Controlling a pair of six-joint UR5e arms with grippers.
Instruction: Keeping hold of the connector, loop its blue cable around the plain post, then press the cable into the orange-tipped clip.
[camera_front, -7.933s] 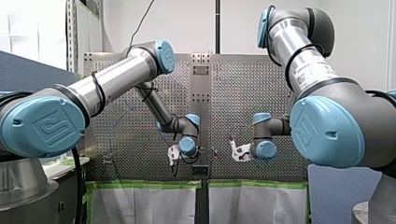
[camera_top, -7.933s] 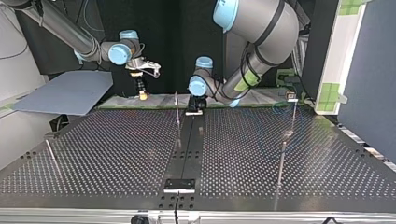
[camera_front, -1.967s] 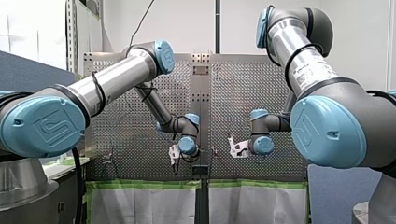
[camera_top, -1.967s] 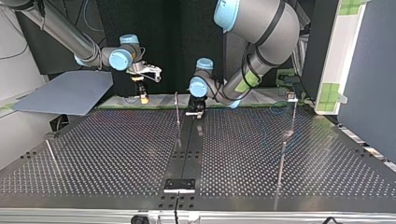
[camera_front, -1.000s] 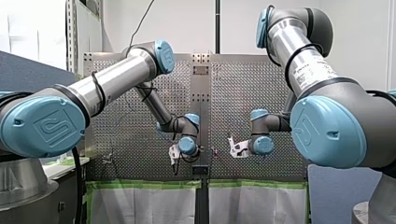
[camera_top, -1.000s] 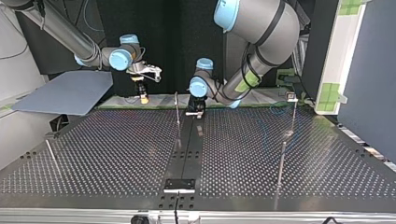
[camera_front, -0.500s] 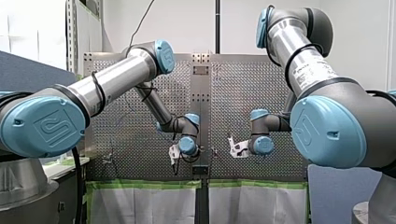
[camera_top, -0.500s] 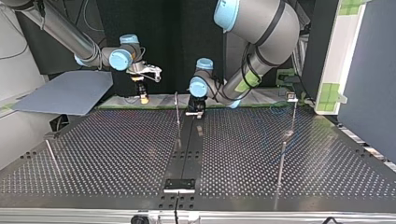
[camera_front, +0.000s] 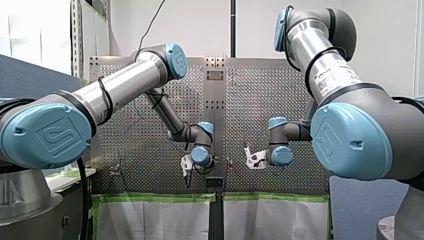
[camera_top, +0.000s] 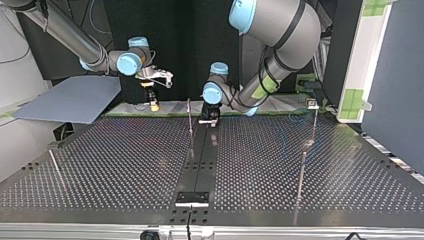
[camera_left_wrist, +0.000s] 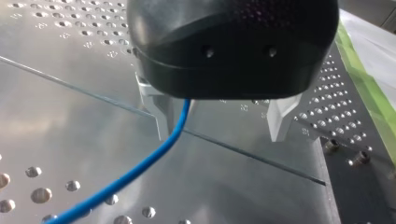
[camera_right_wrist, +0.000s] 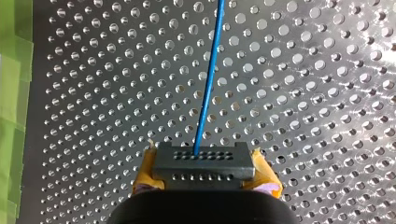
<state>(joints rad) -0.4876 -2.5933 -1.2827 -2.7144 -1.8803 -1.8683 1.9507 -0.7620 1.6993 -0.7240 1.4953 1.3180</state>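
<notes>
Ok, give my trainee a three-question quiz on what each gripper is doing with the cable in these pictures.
1. True or false: my left gripper has its metal fingers shut on the blue cable.
2. What do the yellow pads of my right gripper clamp? A) a plain post B) the dark connector C) nothing
3. Fill in: from the connector, the blue cable runs ahead over the ______ table.

Key: 1 false: the fingers stand apart, and the cable runs between them, close to one. 2 B. 3 perforated.
</notes>
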